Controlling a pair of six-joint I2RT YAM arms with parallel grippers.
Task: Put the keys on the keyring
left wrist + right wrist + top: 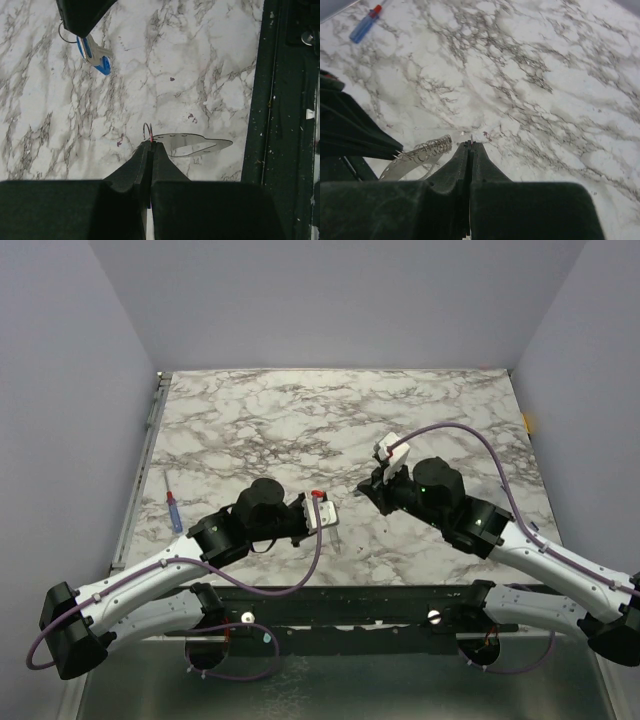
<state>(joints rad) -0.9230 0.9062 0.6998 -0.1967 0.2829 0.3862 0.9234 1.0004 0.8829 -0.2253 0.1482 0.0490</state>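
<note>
My left gripper [322, 508] [151, 143] is shut on the keyring, whose thin wire loop [146, 131] sticks out past the fingertips. A flat clear tag [192, 145] hangs from it well above the marble; in the right wrist view it shows with a wire coil [431, 147]. My right gripper [372, 487] [470, 143] is shut on the blue-headed key [95, 55], seen edge-on as a metal sliver [471, 136] at its tips. The two grippers face each other a short way apart, near the front middle of the table.
A blue-and-red-handled screwdriver [174, 510] [365, 26] lies near the table's left edge. The dark rail [280, 125] runs along the table's near edge, close to my left gripper. Purple cables [470, 430] loop over both arms.
</note>
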